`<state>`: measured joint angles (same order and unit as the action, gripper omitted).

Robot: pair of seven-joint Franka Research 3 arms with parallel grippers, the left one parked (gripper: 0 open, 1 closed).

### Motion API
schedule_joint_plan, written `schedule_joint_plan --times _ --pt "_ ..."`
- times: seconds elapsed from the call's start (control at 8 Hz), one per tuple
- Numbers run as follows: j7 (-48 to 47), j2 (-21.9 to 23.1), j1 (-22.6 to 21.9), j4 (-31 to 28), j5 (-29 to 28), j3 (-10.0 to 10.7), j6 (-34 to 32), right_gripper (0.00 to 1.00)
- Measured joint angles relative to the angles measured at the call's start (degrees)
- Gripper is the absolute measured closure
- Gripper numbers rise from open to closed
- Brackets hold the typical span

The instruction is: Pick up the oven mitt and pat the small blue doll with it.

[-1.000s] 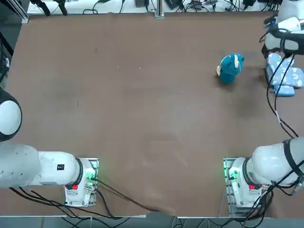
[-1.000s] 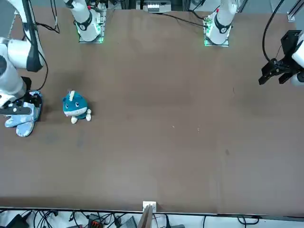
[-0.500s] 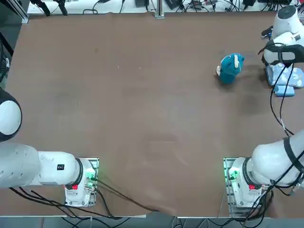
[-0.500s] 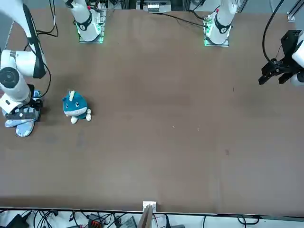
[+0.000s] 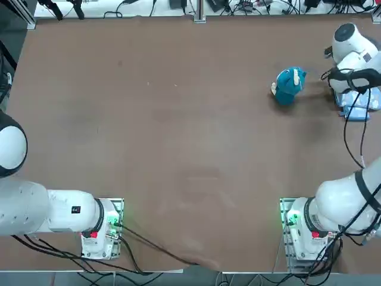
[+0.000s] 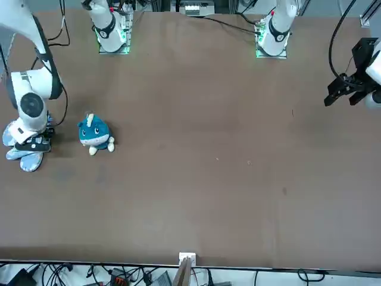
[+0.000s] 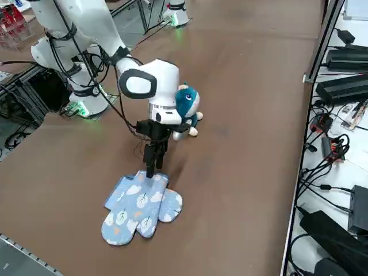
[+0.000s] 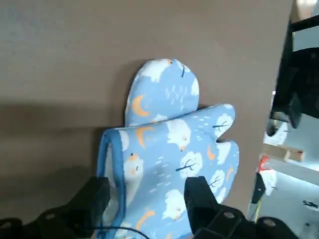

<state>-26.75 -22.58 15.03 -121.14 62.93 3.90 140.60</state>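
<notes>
A: You're right over the oven mitt [image 7: 141, 210] now. It lies flat on the table [image 7: 241, 167] at the robot's right-hand edge, blue with little clouds and moons, cuff end toward your arm.

B: And the right gripper [image 8: 149, 199]? What's it doing?

A: Pointing down at a slant at the cuff end. In the wrist view your two fingers [image 8: 197, 196] stand wide apart, one on each side of the mitt's bound edge, nothing between them yet. In the side view the tips look to be at or just above the fabric; I can't tell you whether they touch.

B: So nothing is picked up.

A: Nothing. The mitt lies undisturbed on the table. By my reading you're at the end of the approach, just short of the grasp.

B: Where's the small blue doll [image 5: 289, 85]?

A: Upright on the table, near the mitt, toward the table's middle from it. In the front view it sits just beside your wrist, apart from the mitt, face toward that camera. Untouched, as far as I can see.

B: What's left, then?

A: Nearly all of it, I'd say: close on the cuff, lift the mitt clear, carry it the short way over to the doll, and pat. The pinch is thin fabric lying flat, so you could slip off it.
</notes>
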Motion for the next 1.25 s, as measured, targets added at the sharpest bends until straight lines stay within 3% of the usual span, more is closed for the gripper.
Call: schedule_joint_plan --times 0.25,1.25 --pt "-3.9 -1.2 0.04 0.0 2.71 -0.01 0.01 0.12" --pt "-4.6 -3.03 1.0 0.11 3.5 0.11 0.01 0.22"
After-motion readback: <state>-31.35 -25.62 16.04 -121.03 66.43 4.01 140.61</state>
